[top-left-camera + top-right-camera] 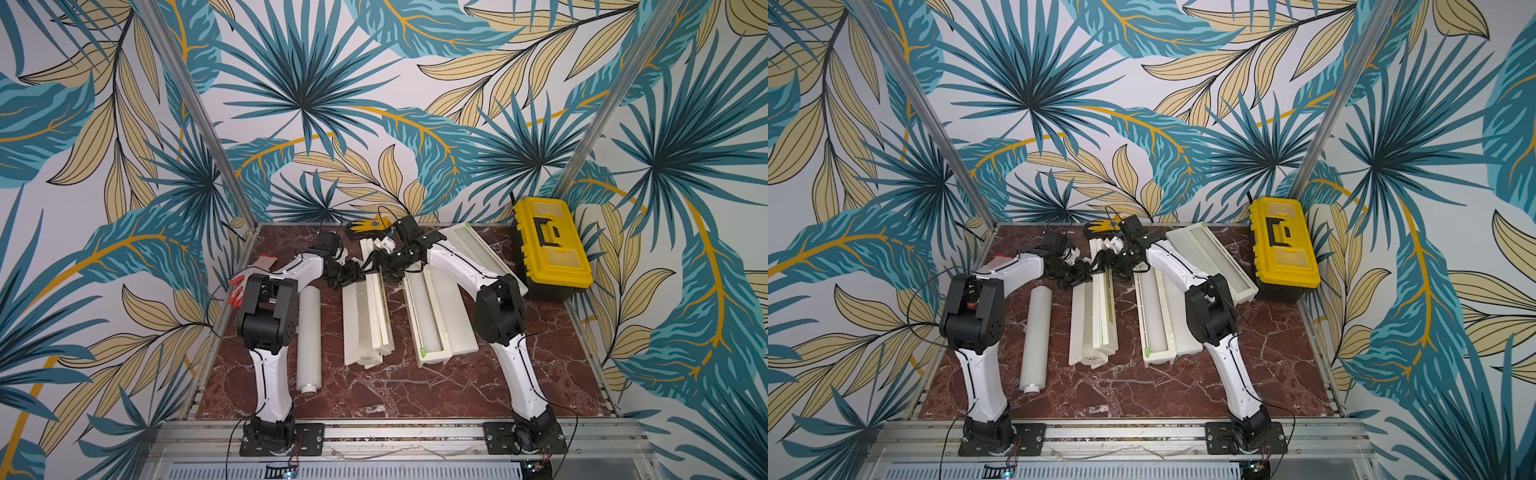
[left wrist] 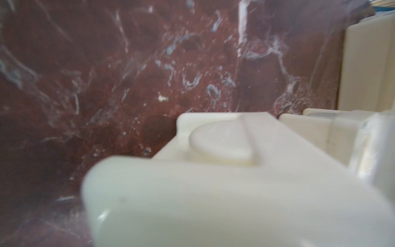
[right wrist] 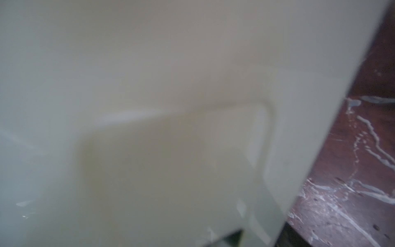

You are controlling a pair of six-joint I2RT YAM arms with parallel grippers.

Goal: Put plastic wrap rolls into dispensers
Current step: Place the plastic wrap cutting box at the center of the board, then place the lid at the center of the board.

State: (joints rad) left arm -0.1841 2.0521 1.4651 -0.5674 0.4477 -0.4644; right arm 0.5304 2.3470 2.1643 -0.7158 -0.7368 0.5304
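A loose roll (image 1: 309, 336) lies flat near the left edge of the tabletop (image 1: 415, 395), running front to back, just beside the left arm and touching no box. At the tabletop's centre sits the middle dispenser (image 1: 361, 328), its lid (image 1: 380, 307) standing on edge above the body with the yellow-green strip facing right.

Both arms meet at this box's far end. The left gripper (image 1: 356, 272) is against the body's far left corner. The left wrist view shows blurred cream plastic (image 2: 235, 181) up close and the red tabletop, with no fingers, so I cannot tell whether it is spread or pinching. The right gripper (image 1: 380, 266) seems to straddle the lid's far end, but whether it is clamped there I cannot tell.

Just right of centre, an open dispenser (image 1: 432, 357) holds a second roll (image 1: 428, 320) in its trough. A third dispenser (image 1: 469, 245), also open, lies toward the far right corner, near a yellow toolbox (image 1: 552, 249) at the right edge.
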